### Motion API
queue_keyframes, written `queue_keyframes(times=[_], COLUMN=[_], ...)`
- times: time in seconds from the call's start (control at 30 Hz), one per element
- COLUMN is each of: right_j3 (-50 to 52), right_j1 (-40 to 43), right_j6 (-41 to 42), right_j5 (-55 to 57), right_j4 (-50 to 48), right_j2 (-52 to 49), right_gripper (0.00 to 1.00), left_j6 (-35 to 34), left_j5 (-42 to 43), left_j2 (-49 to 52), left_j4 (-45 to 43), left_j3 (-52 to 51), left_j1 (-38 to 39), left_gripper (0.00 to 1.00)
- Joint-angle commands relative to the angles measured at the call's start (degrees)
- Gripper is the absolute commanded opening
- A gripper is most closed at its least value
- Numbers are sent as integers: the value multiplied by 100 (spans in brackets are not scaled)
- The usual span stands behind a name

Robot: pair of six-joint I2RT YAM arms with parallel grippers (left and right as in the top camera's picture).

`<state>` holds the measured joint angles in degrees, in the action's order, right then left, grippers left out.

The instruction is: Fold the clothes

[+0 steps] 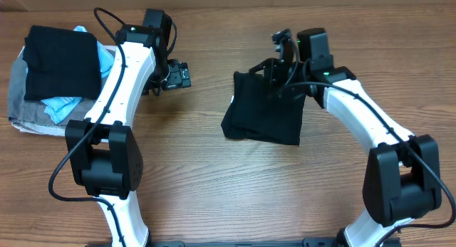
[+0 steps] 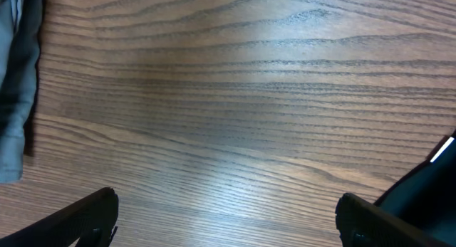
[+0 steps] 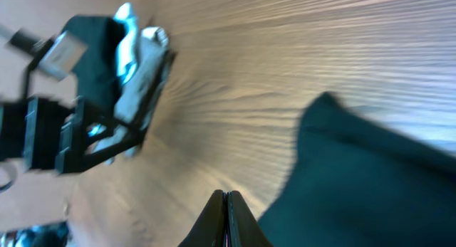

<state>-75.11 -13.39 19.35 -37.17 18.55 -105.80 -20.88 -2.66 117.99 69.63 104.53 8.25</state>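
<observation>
The black T-shirt (image 1: pixel 263 112) lies folded into a rough rectangle on the wooden table, right of centre. It fills the lower right of the right wrist view as dark fabric (image 3: pixel 370 176). My right gripper (image 1: pixel 275 66) hangs over the shirt's far edge. Its fingers (image 3: pixel 226 198) are pressed together, with bare wood behind the tips, the shirt just beside them and no cloth visible between them. My left gripper (image 1: pixel 178 76) stands wide open over bare wood (image 2: pixel 228 211), apart from the shirt, with nothing between its fingers.
A pile at the far left holds a folded black garment (image 1: pixel 60 62) on top of a light-blue garment (image 1: pixel 63 106) and a grey garment (image 1: pixel 25 112). The grey garment's edge (image 2: pixel 14 83) shows at the left of the left wrist view. The left arm's gripper body (image 3: pixel 107 90) appears in the right wrist view.
</observation>
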Motion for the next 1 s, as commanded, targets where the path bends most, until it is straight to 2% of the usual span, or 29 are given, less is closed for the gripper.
queue_keyframes(times=[0.0,0.53,0.73,0.87,0.97], right_j3=[9,9,-216,-531,-717], right_j1=[9,-79,66,249,481], right_j6=[22,42,122,216,212], right_j5=[155,208,-538,-535,-531], right_j4=[-116,-1335,-1609,-1187,-654], right_j2=[-306,-1843,-1519,-951,-422], right_gripper=[4,4,7,9,16], left_j6=[-57,-57,-57,-57,-57], left_j5=[-33,-33,-33,-33,-33], left_j2=[-24,-24,-24,-24,-24], left_j4=[-4,-4,-4,-4,-4], left_j3=[-28,-28,-28,-28,-28], left_j1=[2,2,2,2,2], left_gripper=[100,100,100,100,100])
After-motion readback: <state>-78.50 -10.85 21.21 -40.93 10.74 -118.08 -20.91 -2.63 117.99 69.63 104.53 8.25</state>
